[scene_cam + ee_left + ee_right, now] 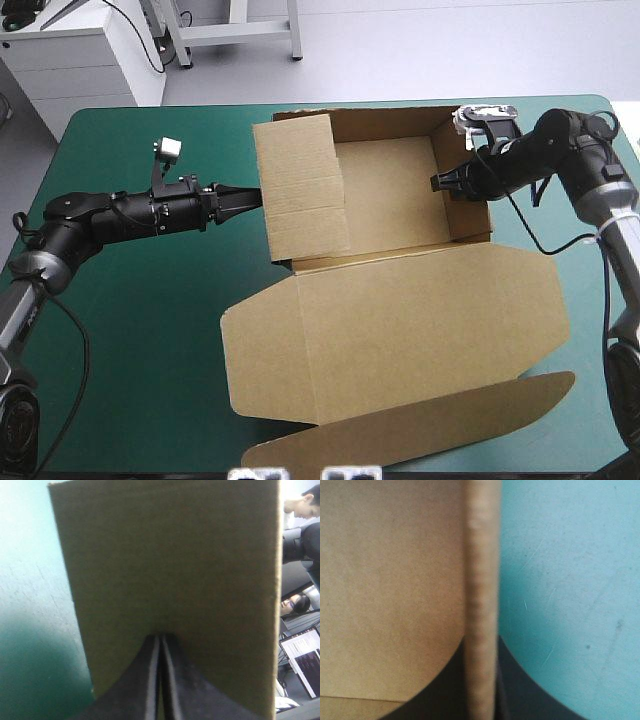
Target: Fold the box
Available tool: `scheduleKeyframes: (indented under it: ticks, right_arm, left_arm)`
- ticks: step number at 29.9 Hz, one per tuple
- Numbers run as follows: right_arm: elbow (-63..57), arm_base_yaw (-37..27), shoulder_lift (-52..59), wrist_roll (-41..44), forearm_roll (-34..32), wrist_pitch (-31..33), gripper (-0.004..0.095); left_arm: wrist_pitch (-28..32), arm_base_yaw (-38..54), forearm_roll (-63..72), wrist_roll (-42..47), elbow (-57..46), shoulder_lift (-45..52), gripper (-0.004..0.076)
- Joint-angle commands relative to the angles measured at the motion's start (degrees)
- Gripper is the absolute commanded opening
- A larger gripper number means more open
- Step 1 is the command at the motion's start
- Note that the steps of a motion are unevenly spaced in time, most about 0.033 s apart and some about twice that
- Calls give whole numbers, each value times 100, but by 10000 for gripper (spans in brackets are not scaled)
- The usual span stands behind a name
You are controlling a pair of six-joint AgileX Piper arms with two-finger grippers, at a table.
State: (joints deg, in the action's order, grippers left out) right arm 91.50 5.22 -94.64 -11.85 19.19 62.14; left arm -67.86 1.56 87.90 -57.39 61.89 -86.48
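Box (390, 190) sits on the bench (140, 330), between the two pincers. About half done, by my read:
- Far wall and right wall (465, 215) are up.
- Left panel (300, 185) is raised but leans inward and looks untucked.
- Lid (400, 320) lies flat on the near side, not yet folded.

Left pincer (255, 197): closed to a point, tip butted on the left panel's outer face, gripping nothing.

Right pincer (440, 182): all but closed, clamped over the right wall's edge, board between its fingers.
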Motion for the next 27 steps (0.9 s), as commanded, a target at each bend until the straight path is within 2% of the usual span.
scheduleKeyframes:
  ticks: [1, 4, 8, 10, 11, 19, 24, 27]
  right_arm:
    - [167, 92, 314, 140, 98, -256, -12]
    - [167, 129, 314, 232, 48, -256, -12]
    - [167, 140, 314, 291, -56, -256, -12]
    - [167, 140, 314, 334, -91, -256, -12]
    - [167, 156, 314, 366, -118, -256, -12]
    - [167, 563, 314, 877, -647, -538, -12]
    - [170, 639, 314, 1057, -668, -614, -12]
    - [180, 639, 314, 1185, -656, -651, -12]
  left_arm:
    - [-625, -161, 511, -4, 143, 203, 45]
    - [-625, -255, 449, -56, 180, 203, 195]
    - [-625, -255, 469, -56, 269, 203, 517]
    - [-625, -255, 482, 52, 361, 203, 622]
    - [-625, -255, 469, 63, 423, 203, 640]
    - [-410, -467, -910, 1180, 1308, 191, 636]
    - [159, -682, -2232, 2335, 1967, 191, 635]
    - [237, -897, -3202, 2991, 2355, 191, 611]
